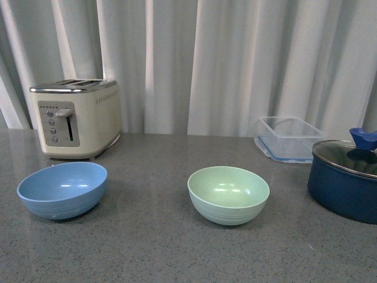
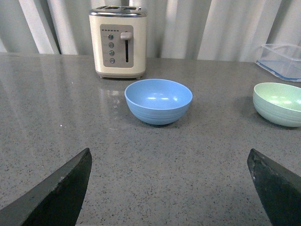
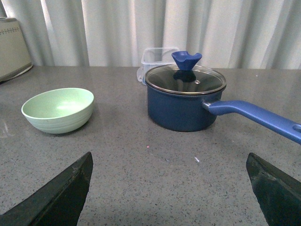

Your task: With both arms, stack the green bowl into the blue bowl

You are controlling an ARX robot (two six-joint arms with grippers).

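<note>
Grey speckled counter [image 1: 159, 247] carries every item; nothing is lifted off it.

Item 1, blue bowl [image 1: 62, 190]: upright and empty. It stands just in front of the toaster [image 1: 75, 118], on the robot's side of it, near but not touching.

Item 2, green bowl [image 1: 228, 194]: upright and empty. It stands well to the right of the toaster and about as far forward of it as the blue bowl. The 2 bowls are well apart, with bare counter between them.

Item 3, left gripper [image 2: 169, 151]: spread wide, its 2 fingers [image 2: 61, 193] at the outer edges of the left wrist view, with nothing between them. It faces the blue bowl, with the toaster behind that, and is short of the bowl. No contact.

Item 4, right gripper [image 3: 169, 155]: likewise spread wide and empty. In its wrist view the green bowl lies ahead, off toward the toaster side, and the pot [image 1: 344, 186] sits more directly ahead. No contact with either. Neither arm shows in the front view.

Other items: the pot, with its glass lid on, and a clear container [image 1: 288, 138] stand farthest right of the toaster, beyond the green bowl. Neither belongs to the task.

Assessment: no step appears complete. On this evidence the whole task is outstanding:
1. Close on the green bowl, most likely with the right gripper.
2. Raise it and carry it across toward the toaster.
3. Lower it into the blue bowl, which the left gripper is best placed to steady.
</note>
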